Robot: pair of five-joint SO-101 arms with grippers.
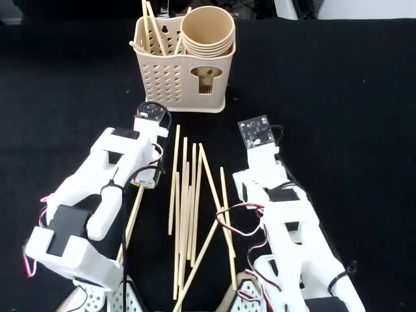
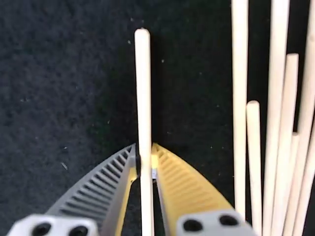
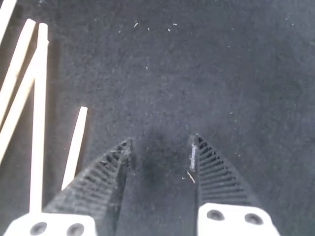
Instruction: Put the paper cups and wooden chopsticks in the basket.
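Note:
A beige perforated basket (image 1: 166, 78) stands at the back of the table with a stack of paper cups (image 1: 208, 29) and a few wooden chopsticks (image 1: 153, 26) in it. Several loose chopsticks (image 1: 185, 195) lie on the black cloth between the two arms. My left gripper (image 2: 145, 152) is shut on one chopstick (image 2: 142, 88) that lies apart, left of the pile (image 1: 133, 218). Low over bare cloth just right of the pile, my right gripper (image 3: 160, 147) is open and holds nothing. A short chopstick end (image 3: 75, 145) lies beside one of its fingers.
The black cloth (image 1: 338, 97) covers the whole table. Both white arms stretch from the front edge toward the middle. More chopsticks (image 2: 266, 123) lie parallel beside the held one. Bare cloth extends on both sides of the basket.

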